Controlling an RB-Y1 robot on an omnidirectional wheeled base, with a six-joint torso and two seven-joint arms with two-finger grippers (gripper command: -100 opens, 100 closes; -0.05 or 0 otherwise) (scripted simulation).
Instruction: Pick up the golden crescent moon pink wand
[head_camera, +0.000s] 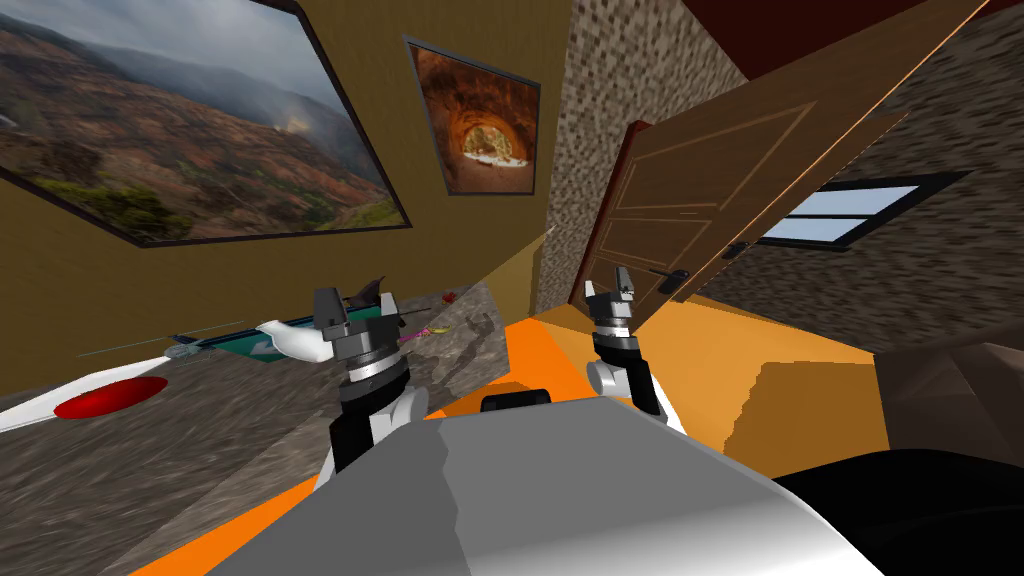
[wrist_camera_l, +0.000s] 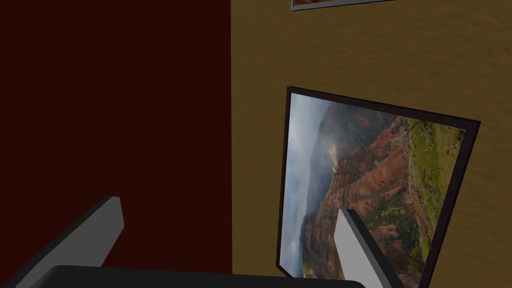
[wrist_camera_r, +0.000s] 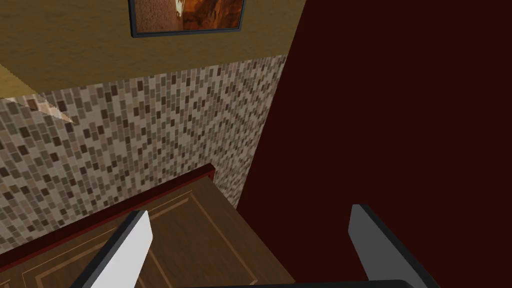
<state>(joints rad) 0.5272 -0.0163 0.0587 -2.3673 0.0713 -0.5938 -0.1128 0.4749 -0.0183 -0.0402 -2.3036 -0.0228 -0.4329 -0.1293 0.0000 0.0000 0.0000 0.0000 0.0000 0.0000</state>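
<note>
**While both grippers stand empty, the wand (head_camera: 424, 331) lies on the counter (head_camera: 150, 470)**

Head view: we stand close against a mottled grey stone counter that runs away to our left.

- The wand is a thin pink rod with a small yellow bit toward its far end. The crescent is too small for us to make out.
- It rests on the countertop near the far corner, just beside the left gripper (head_camera: 357, 303), on that gripper's inner side.
- We cannot tell whether the gripper touches it. The near end of the rod passes behind the gripper's wrist.

Left gripper:
- It is raised over the counter and pointing up.
- In its wrist view, the fingers (wrist_camera_l: 97, 237) are spread wide with nothing between them.

Right gripper (head_camera: 611, 287):
- It is held up off the counter's end, above the orange floor (head_camera: 800, 360), in front of a brown panelled door (head_camera: 700, 200) that stands ajar.
- Its fingers (wrist_camera_r: 132, 245) are likewise fully apart and hold nothing.

Other items on the counter:
- A white object (head_camera: 295, 343) lies against a flat teal piece (head_camera: 300, 324), just beyond the left gripper on its outer side.
- A red disc (head_camera: 110, 397) sits on a white strip, well apart to the left.
- A tiny red thing (head_camera: 450, 296) sits near the far corner, past the wand. We cannot identify it.
</note>
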